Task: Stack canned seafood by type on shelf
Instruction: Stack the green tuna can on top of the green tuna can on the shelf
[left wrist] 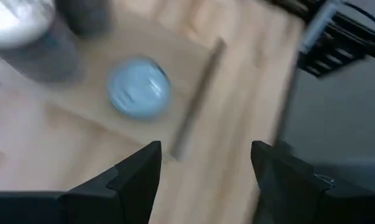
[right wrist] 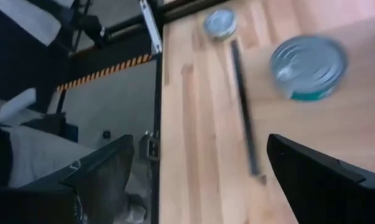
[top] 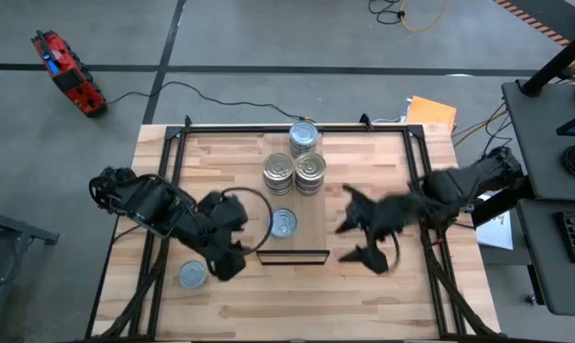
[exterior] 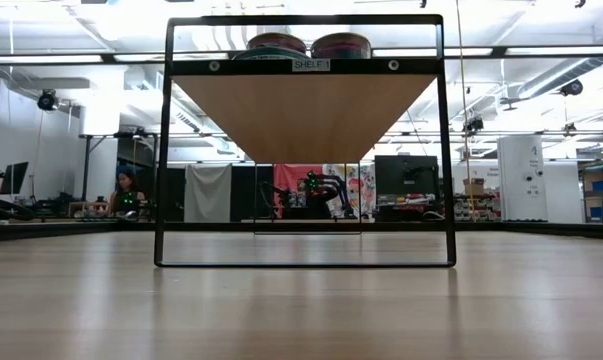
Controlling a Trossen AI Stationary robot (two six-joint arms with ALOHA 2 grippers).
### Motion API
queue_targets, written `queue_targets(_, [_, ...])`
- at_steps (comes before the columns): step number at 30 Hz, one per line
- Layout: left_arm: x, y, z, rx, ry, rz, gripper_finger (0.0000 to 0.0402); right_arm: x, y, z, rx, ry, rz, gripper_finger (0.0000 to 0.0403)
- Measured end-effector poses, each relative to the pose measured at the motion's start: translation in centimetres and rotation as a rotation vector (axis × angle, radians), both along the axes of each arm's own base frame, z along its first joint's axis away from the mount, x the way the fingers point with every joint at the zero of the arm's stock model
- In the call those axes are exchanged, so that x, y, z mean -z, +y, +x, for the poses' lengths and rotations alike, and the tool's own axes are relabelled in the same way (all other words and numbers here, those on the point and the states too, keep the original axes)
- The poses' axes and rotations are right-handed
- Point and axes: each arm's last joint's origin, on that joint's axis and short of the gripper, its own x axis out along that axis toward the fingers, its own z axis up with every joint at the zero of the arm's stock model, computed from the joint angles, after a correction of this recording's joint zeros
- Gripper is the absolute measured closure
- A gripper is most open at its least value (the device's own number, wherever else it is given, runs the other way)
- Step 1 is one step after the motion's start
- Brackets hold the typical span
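Observation:
The shelf (top: 306,243) is a pale plank raised on a black frame (exterior: 306,264) at mid-table. Two silver-topped stacks of tins (top: 279,173) and, behind them, a blue-topped one stand on its far half, two of them showing in the low view (exterior: 276,42). A pale blue-topped tin (top: 283,222) (left wrist: 139,87) (right wrist: 308,65) sits alone near its dark front edge. Another blue-topped tin (top: 192,274) (right wrist: 220,23) rests on the table at the near left. My left gripper (top: 237,238) (left wrist: 206,177) hovers open, left of the shelf. My right gripper (top: 352,240) (right wrist: 206,180) hovers open on the shelf's right, blurred.
A black rail frame (top: 173,152) borders the table on its far, left and right sides. Bare tabletop (top: 306,295) lies in front of the shelf. A red tool (top: 68,71) and cables lie on the floor beyond the table.

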Motion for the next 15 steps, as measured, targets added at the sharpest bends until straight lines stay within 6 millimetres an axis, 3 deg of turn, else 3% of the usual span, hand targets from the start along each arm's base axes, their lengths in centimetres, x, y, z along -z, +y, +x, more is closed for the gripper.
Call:
queue_targets(4, [0.6, -1.8, -0.7, 0.001, 0.075, -0.158, 0.0169, 0.9, 3.1, -1.2, -0.009, 0.024, -0.014, 0.0044])
queue_targets(8, [1.5, -4.1, -1.7, -0.012, 0.124, -0.209, 0.0169, 1.0, 5.6, -2.7, -0.008, 0.008, -0.031, 0.0044])
queue_targets(15, [4.9, -6.5, -2.2, -0.171, 0.241, -0.248, 0.0169, 1.2, 8.1, -4.3, 0.031, 0.005, -0.012, 0.0044])
